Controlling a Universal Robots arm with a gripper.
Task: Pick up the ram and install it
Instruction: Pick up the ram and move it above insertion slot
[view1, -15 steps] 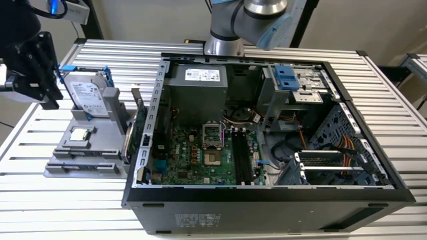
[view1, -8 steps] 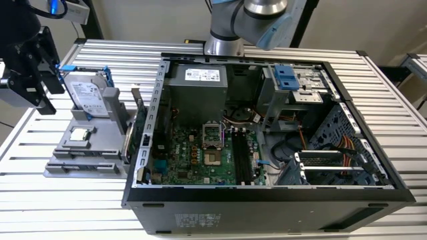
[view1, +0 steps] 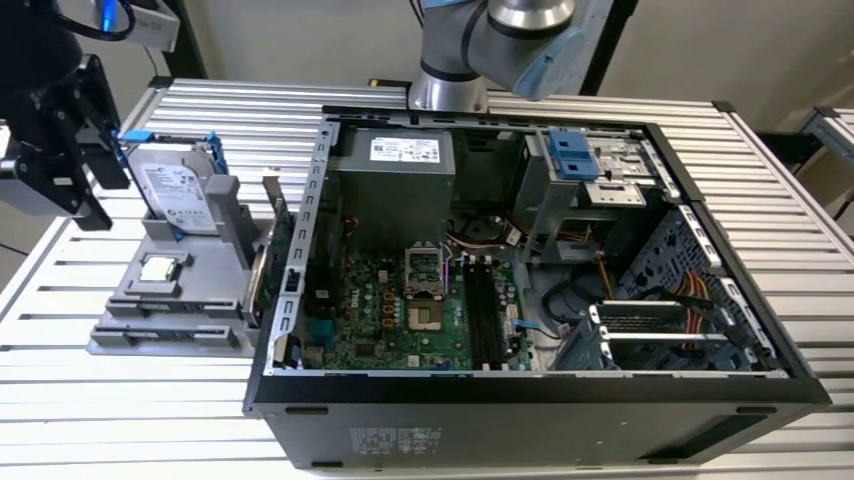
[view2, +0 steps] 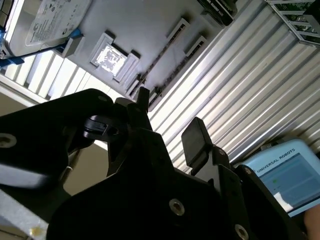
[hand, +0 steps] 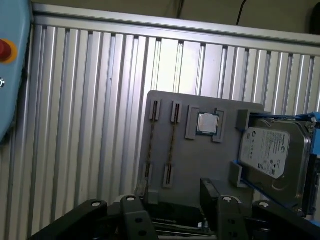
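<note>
End effector (hand: 172, 202): fingers spread wide, nothing between them; both wrist views agree. It hangs over the grey fixture plate (hand: 200, 165), touching nothing on it.

Ram (hand: 151, 142): I read it as the thin dark strip standing on edge between a pair of slotted holders on that plate. A second strip (hand: 172, 145) of the same look stands just beside it. Next along are the processor chip (hand: 207, 123) in its pocket and the hard drive (hand: 272, 155). I cannot tell which of the two strips the fingers are lined up on. In the exterior view the plate lies on the ribbed bench (view1: 160, 400), to the exterior view's left of the open computer case (view1: 534, 410).

Handling, my judgement:
- Weight and stiffness: light and stiff along its length, but a thin board that will not forgive twisting or a hard squeeze.
- Surface: smooth faces, so likely to slip if tilted in the grip.
- Where to hold: pinch across the two flat faces, mid-length on the exposed upper edge.
- Contacts: keep the fingers off the contact edge seated in the holders.
- Lift: draw it straight out of the holders, no sideways load.
</note>
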